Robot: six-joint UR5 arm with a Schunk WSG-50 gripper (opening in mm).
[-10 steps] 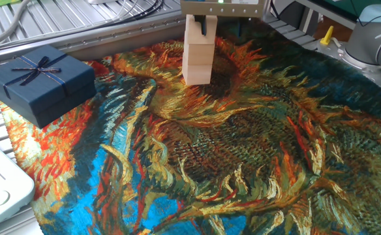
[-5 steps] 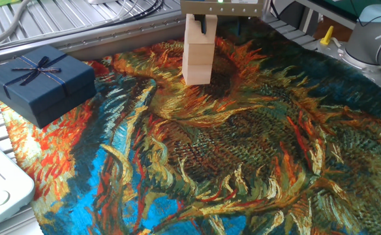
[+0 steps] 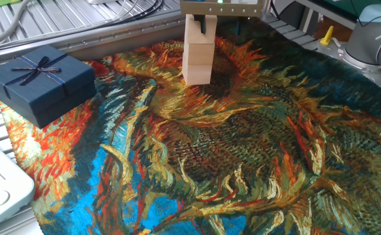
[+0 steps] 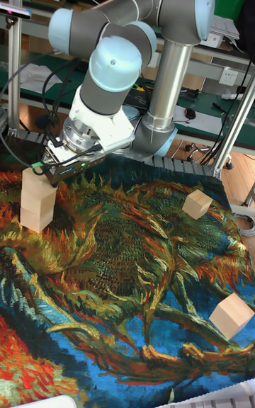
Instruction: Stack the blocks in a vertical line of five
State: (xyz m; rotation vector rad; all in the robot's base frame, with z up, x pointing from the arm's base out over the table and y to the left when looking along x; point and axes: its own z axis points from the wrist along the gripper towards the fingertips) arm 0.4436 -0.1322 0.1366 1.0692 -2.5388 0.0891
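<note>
Nearest, a loose block (image 4: 231, 314) lies on the painted cloth (image 3: 243, 150), another (image 4: 197, 203) farther back. Beyond, the gripper (image 4: 44, 173) sits over a stack of blocks (image 3: 198, 49), its fingers (image 3: 208, 24) closed upon the top block (image 3: 196, 29). Leftward rests a blue gift box (image 3: 39, 79).

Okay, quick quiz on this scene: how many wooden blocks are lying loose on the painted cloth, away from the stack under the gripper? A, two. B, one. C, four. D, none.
A: the tall fixed view shows two loose blocks, one near the arm's base and another nearer the camera, both apart from the stack at the gripper.
</note>
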